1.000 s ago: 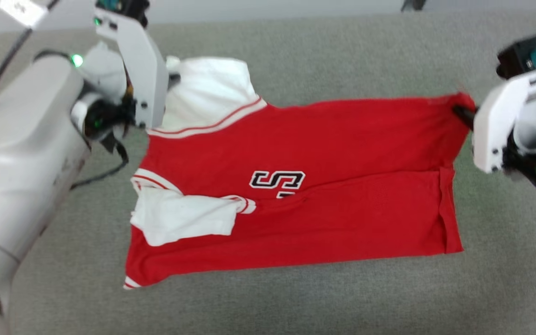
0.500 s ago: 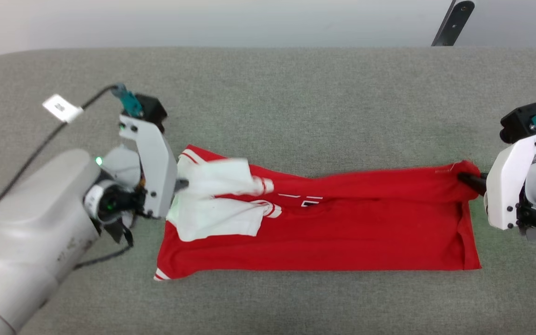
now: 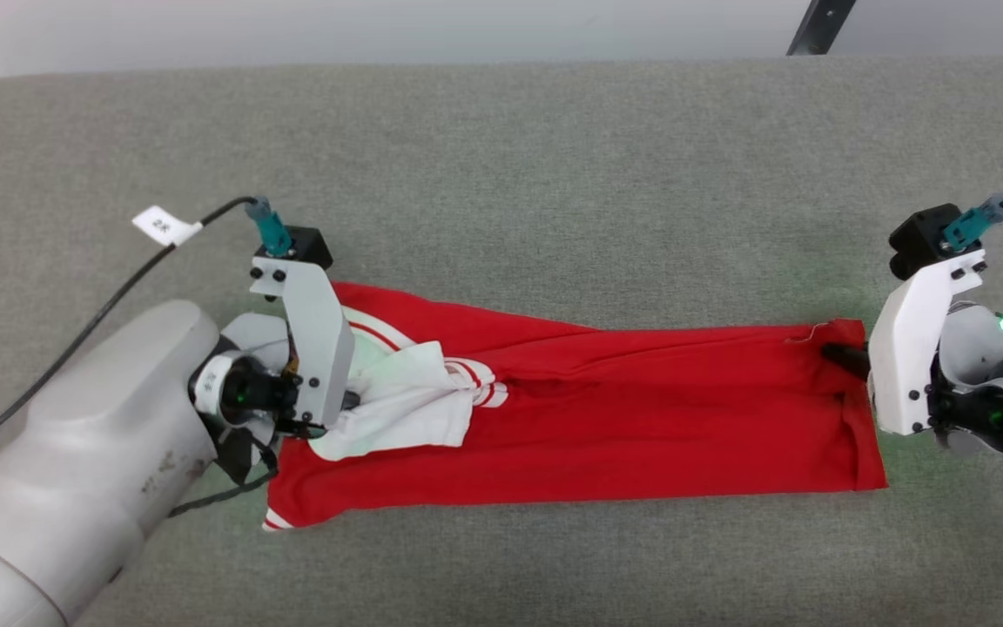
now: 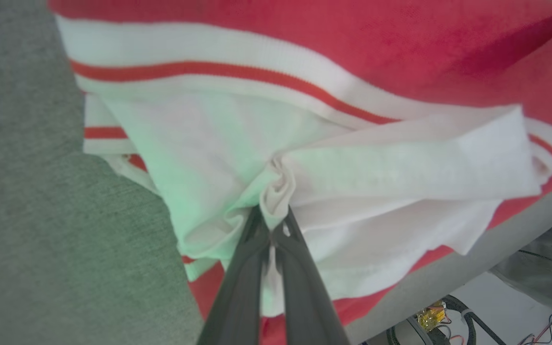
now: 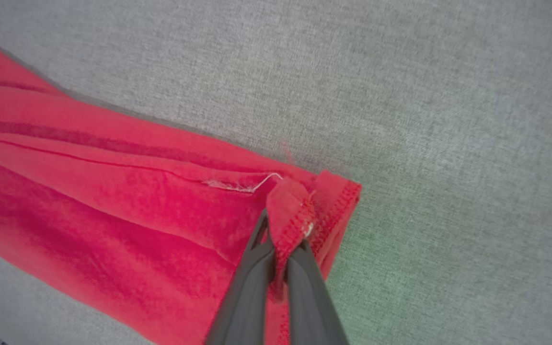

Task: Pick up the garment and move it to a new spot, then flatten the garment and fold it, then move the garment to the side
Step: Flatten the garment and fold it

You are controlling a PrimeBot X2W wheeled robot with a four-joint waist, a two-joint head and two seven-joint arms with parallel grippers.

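The garment, a red jersey T-shirt with white sleeves and striped trim, lies folded lengthwise as a long band across the grey padded table. Its plain red side faces up and the lettering is hidden. At the band's left end my left gripper is shut on a bunch of white sleeve cloth. My right gripper pinches the far corner of the red hem at the right end, low over the table.
The grey fabric table stretches wide beyond the shirt, and its near edge runs well clear of the sleeve end. A black cable with a white tag trails from my left wrist. A dark pole stands past the far edge.
Both grippers carried the far edge of the shirt toward me and down, folding it over the near half. The lettering is now covered. The head camera also shifted.
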